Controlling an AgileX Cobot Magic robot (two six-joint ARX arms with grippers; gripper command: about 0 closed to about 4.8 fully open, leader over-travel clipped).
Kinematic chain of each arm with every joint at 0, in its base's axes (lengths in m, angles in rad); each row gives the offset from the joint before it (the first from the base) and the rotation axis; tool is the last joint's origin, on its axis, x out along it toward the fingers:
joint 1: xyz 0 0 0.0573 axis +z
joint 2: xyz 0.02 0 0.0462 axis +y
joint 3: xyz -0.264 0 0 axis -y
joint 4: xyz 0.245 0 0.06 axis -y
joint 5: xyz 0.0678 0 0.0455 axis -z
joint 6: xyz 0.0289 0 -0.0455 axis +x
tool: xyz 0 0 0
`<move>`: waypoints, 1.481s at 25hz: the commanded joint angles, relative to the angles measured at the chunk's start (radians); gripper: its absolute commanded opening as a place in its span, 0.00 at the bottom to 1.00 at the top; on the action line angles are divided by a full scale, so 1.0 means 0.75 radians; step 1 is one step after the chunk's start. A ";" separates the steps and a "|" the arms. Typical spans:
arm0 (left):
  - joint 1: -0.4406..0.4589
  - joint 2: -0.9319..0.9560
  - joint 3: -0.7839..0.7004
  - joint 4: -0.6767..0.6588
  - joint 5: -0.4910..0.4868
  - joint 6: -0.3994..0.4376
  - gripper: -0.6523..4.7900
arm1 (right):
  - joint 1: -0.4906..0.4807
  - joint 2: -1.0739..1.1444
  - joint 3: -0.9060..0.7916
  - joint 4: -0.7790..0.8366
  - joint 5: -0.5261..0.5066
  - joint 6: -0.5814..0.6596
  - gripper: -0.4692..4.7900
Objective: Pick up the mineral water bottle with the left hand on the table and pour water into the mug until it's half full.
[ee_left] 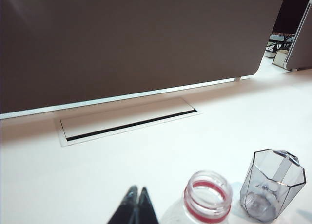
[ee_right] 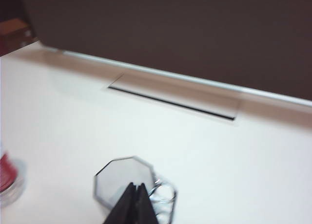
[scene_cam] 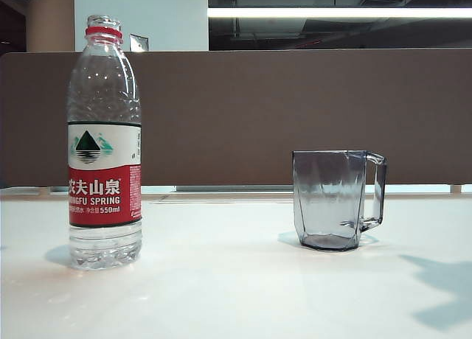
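Jaws clenched on both: left gripper (ee_left: 136, 204) above the bottle (ee_left: 207, 197), right gripper (ee_right: 135, 202) above the mug (ee_right: 124, 182)

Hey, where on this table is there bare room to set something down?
Bare table lies between the bottle and the mug, and in front of both. Left gripper, shut, hangs near the bottle; right gripper, shut, over the mug, so it is crowded there.

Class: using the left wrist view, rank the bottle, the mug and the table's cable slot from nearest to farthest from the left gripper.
1. Mineral water bottle: open neck right beside the shut left gripper.
2. Mug: just past the bottle.
3. Cable slot: farthest, by the brown partition.
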 commanded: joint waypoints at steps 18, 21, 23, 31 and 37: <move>-0.001 0.185 -0.120 0.134 0.298 0.092 1.00 | 0.191 -0.001 0.008 -0.080 0.078 0.022 0.09; -0.001 0.375 -0.120 0.333 0.358 0.091 1.00 | 0.191 -0.001 0.008 -0.081 0.078 0.022 0.09; -0.001 0.472 -0.120 0.401 0.387 0.091 1.00 | 0.191 -0.001 0.008 -0.081 0.078 0.022 0.09; -0.001 0.641 -0.121 0.516 0.448 0.137 1.00 | 0.191 0.000 0.008 -0.083 0.078 0.022 0.09; -0.001 0.641 -0.179 0.604 0.449 0.140 1.00 | 0.191 0.001 0.008 -0.091 0.079 0.022 0.09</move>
